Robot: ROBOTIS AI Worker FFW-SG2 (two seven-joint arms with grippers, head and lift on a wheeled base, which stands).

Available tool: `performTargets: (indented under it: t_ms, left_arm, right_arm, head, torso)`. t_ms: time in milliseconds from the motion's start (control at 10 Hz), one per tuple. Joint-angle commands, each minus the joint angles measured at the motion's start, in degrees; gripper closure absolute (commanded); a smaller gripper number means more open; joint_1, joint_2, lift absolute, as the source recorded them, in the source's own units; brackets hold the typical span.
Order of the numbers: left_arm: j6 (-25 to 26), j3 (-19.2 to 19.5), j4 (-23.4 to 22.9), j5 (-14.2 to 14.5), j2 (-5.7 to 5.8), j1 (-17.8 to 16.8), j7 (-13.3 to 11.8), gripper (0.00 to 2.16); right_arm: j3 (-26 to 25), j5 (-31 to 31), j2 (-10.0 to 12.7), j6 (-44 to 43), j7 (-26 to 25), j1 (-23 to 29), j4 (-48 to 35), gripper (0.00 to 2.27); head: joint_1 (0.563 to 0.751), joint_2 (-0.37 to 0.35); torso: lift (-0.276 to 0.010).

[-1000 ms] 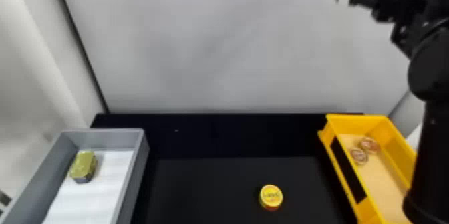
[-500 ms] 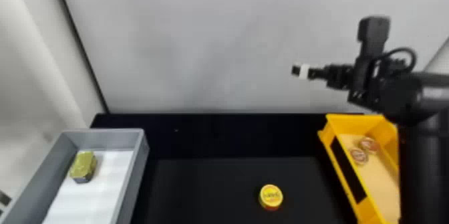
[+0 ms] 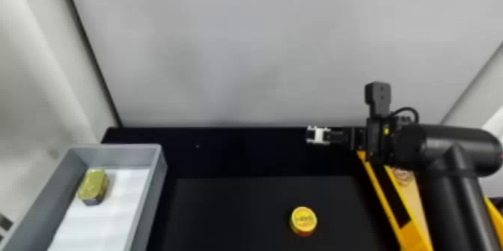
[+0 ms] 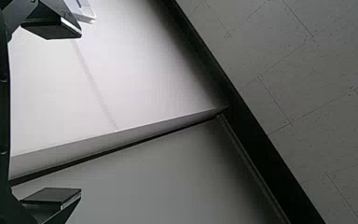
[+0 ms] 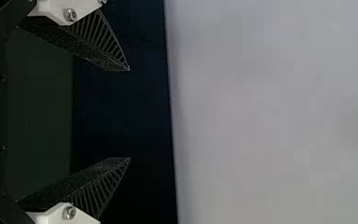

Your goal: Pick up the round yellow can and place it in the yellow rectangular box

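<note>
Right gripper (image 3: 313,135): I have it above the table (image 3: 232,212), farther out than the can, fingers apart | Left gripper (image 4: 80,114): I see its fingers apart too | Round yellow can (image 3: 303,219): near side, between grey box (image 3: 159,164) at left and yellow rectangular box (image 3: 411,231) at right.

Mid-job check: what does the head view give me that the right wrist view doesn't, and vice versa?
Head view's part: the round yellow can on the black table; the yellow rectangular box, partly behind the right arm; the grey box at left, holding a gold-topped tin.

Right wrist view's part: the ribbed sides of the fingers, clearly apart with nothing between them.

Shared: the right pincer, the black table and the pale wall beyond it.
</note>
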Motion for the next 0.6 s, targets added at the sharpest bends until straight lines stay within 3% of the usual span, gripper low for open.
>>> performTargets:
  t_ms: [0,500]
  left_arm:
    - [-0.12,-0.09,0.07,0.0,-0.06,-0.17,-0.07,0.09]
    - [-0.38,-0.09,0.16,0.0,-0.15,-0.08,-0.07,0.09]
  right_arm:
    - [2.16,0.03,-0.06,-2.25,0.83,1.39,5.28,0.1]
    - [5.85,0.03,-0.06,-3.48,0.92,4.2,10.73,0.07]
  head:
    - [0.694,-0.078]
    - [0.694,-0.078]
  torso:
    - [-0.003]
    - [-0.003]
